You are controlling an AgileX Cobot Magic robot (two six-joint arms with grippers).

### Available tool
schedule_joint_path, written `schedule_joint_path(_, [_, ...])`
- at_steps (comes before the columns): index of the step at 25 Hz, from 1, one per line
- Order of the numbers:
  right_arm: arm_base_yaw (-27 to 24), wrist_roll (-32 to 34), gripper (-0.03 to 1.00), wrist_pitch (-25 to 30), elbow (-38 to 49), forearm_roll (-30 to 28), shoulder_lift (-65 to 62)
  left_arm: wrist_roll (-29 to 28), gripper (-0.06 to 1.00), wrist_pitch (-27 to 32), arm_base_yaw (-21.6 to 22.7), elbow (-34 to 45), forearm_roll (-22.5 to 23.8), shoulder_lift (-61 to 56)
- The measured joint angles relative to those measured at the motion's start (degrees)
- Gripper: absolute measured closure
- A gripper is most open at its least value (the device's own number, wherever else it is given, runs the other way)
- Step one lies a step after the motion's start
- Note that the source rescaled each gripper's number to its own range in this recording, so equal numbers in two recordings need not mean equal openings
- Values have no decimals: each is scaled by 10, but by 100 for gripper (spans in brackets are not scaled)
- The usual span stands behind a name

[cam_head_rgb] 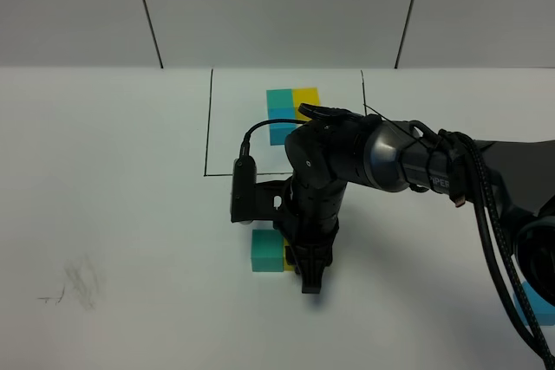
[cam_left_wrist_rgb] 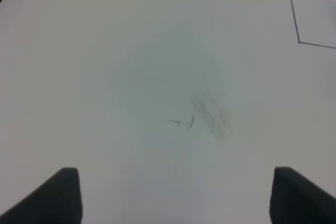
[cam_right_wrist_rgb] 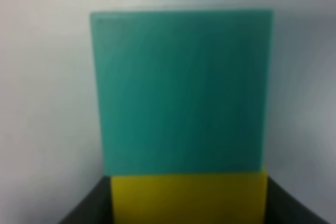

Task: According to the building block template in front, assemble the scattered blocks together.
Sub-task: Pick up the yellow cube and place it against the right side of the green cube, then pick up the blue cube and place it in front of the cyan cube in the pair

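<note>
The building block template (cam_head_rgb: 293,113) is an L of teal, yellow and sky-blue cubes inside a black drawn outline at the back. Nearer the front, the teal-green block (cam_head_rgb: 265,251) sits on the table with the yellow block (cam_head_rgb: 289,257) touching its right side. My right gripper (cam_head_rgb: 309,273) reaches across the middle, points down and is shut on the yellow block (cam_right_wrist_rgb: 188,199). Dark fingers (cam_right_wrist_rgb: 94,205) flank that cube, and the teal-green block (cam_right_wrist_rgb: 181,90) lies flush against it. A sky-blue block (cam_head_rgb: 538,306) peeks out at the far right edge. My left gripper (cam_left_wrist_rgb: 177,198) hangs open over bare table.
A faint pencil smudge (cam_head_rgb: 78,286) marks the white table at the front left, and it also lies under the left gripper as the same smudge (cam_left_wrist_rgb: 209,114). A corner of the black outline (cam_left_wrist_rgb: 298,40) shows there. The right arm's cables (cam_head_rgb: 486,214) trail to the right.
</note>
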Motion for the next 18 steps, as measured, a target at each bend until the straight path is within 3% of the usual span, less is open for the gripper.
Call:
schedule_joint_path(4, [0, 0, 93, 0, 1, 1, 0, -1, 35, 0, 0, 0, 0, 0])
schedule_joint_path(5, [0, 2, 85, -4, 1, 1, 0, -1, 35, 0, 0, 0, 0, 0])
schedule_joint_path(7, [0, 21, 59, -9, 1, 0, -2, -1, 35, 0, 0, 0, 0, 0])
schedule_joint_path(9, [1, 54, 21, -4, 2, -15, -20, -1, 35, 0, 0, 0, 0, 0])
schedule_joint_path(11, [1, 95, 6, 14, 2, -41, -51, -1, 35, 0, 0, 0, 0, 0])
schedule_joint_path(15, [-10, 223, -2, 75, 9, -90, -138, -1, 35, 0, 0, 0, 0, 0])
schedule_joint_path(18, [-43, 358, -3, 78, 56, -126, -217, -1, 35, 0, 0, 0, 0, 0])
